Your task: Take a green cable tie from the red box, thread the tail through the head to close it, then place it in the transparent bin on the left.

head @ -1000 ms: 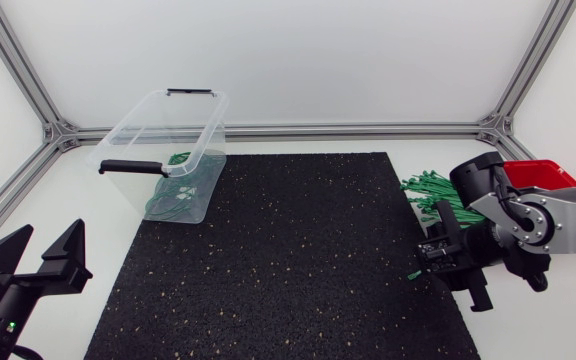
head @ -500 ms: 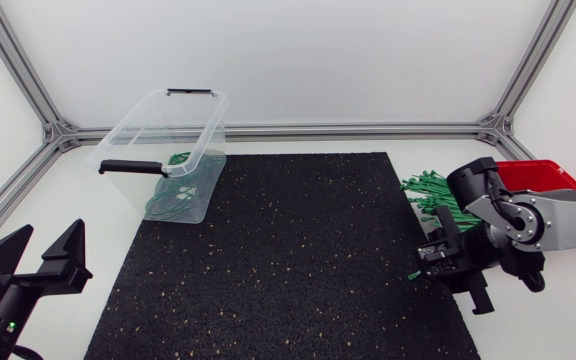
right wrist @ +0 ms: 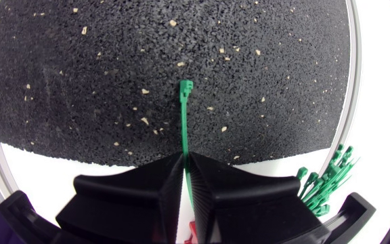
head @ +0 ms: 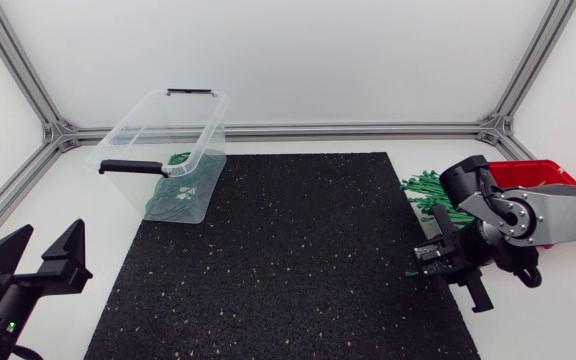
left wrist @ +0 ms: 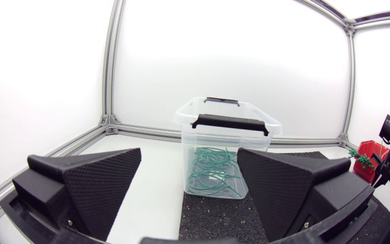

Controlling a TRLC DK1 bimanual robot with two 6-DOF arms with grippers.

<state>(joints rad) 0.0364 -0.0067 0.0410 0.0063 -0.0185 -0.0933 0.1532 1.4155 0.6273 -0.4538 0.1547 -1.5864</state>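
Note:
In the right wrist view my right gripper (right wrist: 185, 161) is shut on a green cable tie (right wrist: 184, 118), whose strap runs out ahead of the fingers over the black mat (right wrist: 114, 81) and ends in its head. From above, the right gripper (head: 434, 256) is low at the mat's right edge, with a green tip (head: 412, 273) showing beside it. The red box (head: 540, 172) is behind that arm, and a heap of green ties (head: 428, 190) lies next to it. The transparent bin (head: 213, 125) stands at the back left with green ties (head: 176, 198) inside. My left gripper (head: 46, 256) rests open at the front left.
The black mat (head: 278, 260) covers the middle of the table. Aluminium frame rails (head: 298, 130) run along the back and sides. In the left wrist view the bin (left wrist: 202, 129) with its black handle stands straight ahead of the open fingers (left wrist: 100, 179).
My right gripper's fingers have closed on the cable tie. The right wrist has shifted slightly leftward. The left arm has not moved.

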